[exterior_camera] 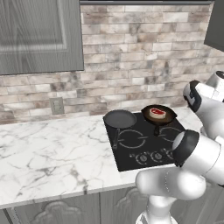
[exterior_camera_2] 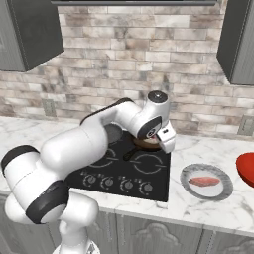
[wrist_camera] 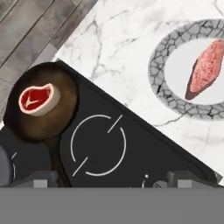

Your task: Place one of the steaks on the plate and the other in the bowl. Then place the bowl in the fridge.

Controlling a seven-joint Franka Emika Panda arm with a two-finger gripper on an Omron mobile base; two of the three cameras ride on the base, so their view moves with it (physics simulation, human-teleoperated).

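I take the black cooktop [exterior_camera: 142,142] as my landmark; it is set into the white marble counter [exterior_camera: 48,148].

Gripper [wrist_camera: 109,178]: in the hand view I look almost straight down on the cooktop's near burner ring. The two finger tips [wrist_camera: 41,178] sit at the bottom edge, far apart, nothing between them. Jaws are spread wide and hold nothing. In the right base view the hand hangs above the cooktop's back right part, clear of the surface.

Rounder red steak [wrist_camera: 37,99], pale fat rim: lies in the brown frying pan [wrist_camera: 41,109] on the cooktop's back right burner. A second, dark grey pan [exterior_camera: 119,118] sits on the back left burner, its handle pointing toward the front edge.

Flat pink-red steak [exterior_camera_2: 204,181]: lies on the grey plate [exterior_camera_2: 188,173] with the speckled rim. The plate stands on the counter just beside the cooktop's right edge, not touching it.

Red bowl [exterior_camera_2: 246,169]: on the counter beyond the plate, further from the cooktop, cut off by the edge of the right base view. I cannot see its inside.
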